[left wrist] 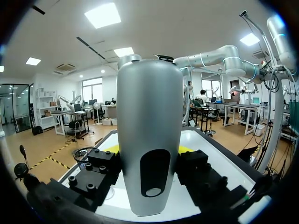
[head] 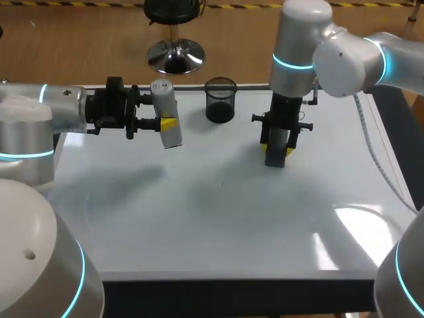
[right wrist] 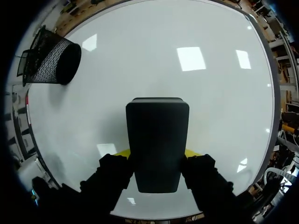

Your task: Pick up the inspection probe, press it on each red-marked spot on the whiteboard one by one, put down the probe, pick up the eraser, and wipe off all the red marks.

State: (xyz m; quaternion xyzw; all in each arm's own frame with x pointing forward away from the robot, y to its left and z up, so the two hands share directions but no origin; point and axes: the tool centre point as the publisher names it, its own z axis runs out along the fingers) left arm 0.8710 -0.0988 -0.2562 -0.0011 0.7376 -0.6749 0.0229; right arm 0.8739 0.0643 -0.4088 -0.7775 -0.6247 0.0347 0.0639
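My left gripper (head: 163,124) is shut on the grey inspection probe (head: 166,112), held in the air over the far left of the whiteboard (head: 232,212). In the left wrist view the probe (left wrist: 149,135) stands upright between the fingers of the left gripper (left wrist: 149,151). My right gripper (head: 277,156) points straight down over the far middle of the board and is shut on the black eraser (head: 276,142). In the right wrist view the eraser (right wrist: 158,140) sits between the yellow tips of the right gripper (right wrist: 158,155), close over the whiteboard (right wrist: 187,70). I see no red marks on the board.
A black mesh cup (head: 220,99) stands at the board's far edge between the two grippers; in the right wrist view the cup (right wrist: 51,60) lies off to one side, ahead of the eraser. The near half of the board is bare white with light reflections.
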